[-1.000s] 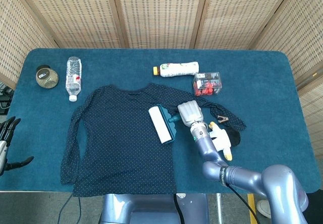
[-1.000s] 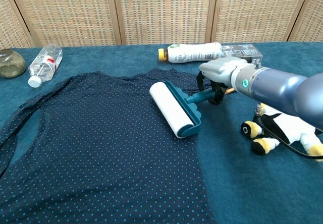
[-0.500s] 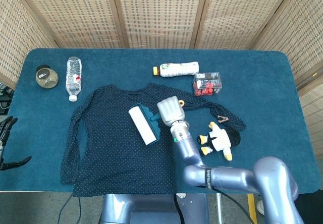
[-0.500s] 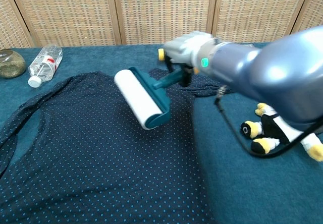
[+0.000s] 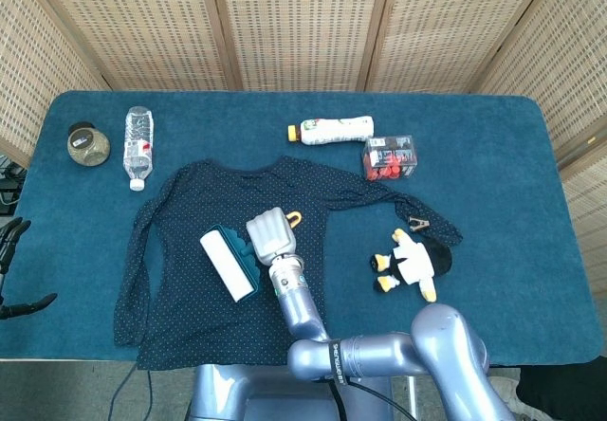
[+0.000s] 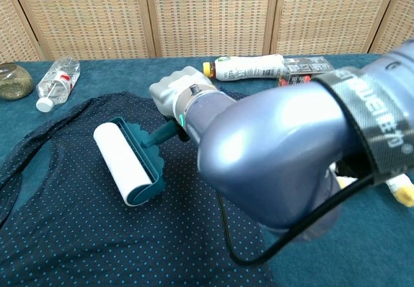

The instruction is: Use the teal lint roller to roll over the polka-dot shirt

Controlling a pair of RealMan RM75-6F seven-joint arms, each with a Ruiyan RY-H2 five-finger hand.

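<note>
From the head view, my right hand (image 5: 269, 233) is gripping the teal lint roller with its white sticky drum (image 5: 228, 265), lying on the dark navy polka-dot shirt (image 5: 185, 279). My left hand (image 5: 11, 250) is hanging open off the desk edge. From the chest view, my fingers (image 6: 169, 90) are wrapping the roller's handle, drum pressing mid-shirt.

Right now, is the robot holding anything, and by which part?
Yes. The right hand grips the lint roller by its teal handle, with the white roll on the shirt. The left hand, at the table's edge, holds nothing.
</note>
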